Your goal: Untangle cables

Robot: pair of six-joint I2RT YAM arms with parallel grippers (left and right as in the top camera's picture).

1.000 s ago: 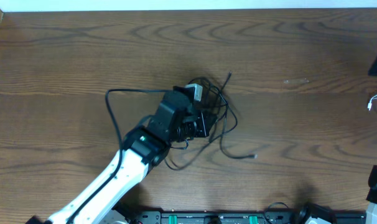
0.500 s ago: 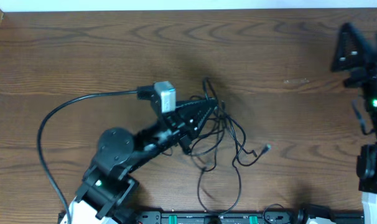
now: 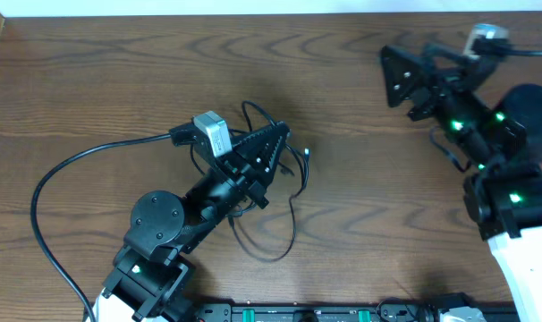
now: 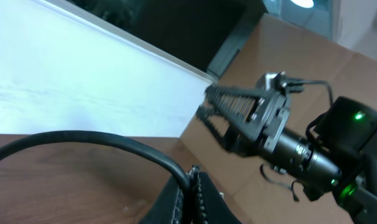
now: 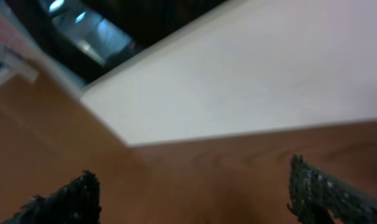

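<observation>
A bundle of thin black cables hangs from my left gripper near the table's middle. One loop trails on the wood towards the front, and a small plug end dangles beside the fingers. The left wrist view shows my left gripper shut, with a black cable coming out from between the tips. My right gripper is raised at the back right, well apart from the cables. Seen from its own wrist, my right gripper is open and nothing lies between the fingers.
The thick black cord of the left wrist camera arcs over the left part of the wooden table. A black rail with green connectors runs along the front edge. The right arm shows in the left wrist view.
The left gripper has drawn the cable bundle leftward, gathering the strands that were spread out to the right. The right arm has swung in from the right edge towards the back middle.
</observation>
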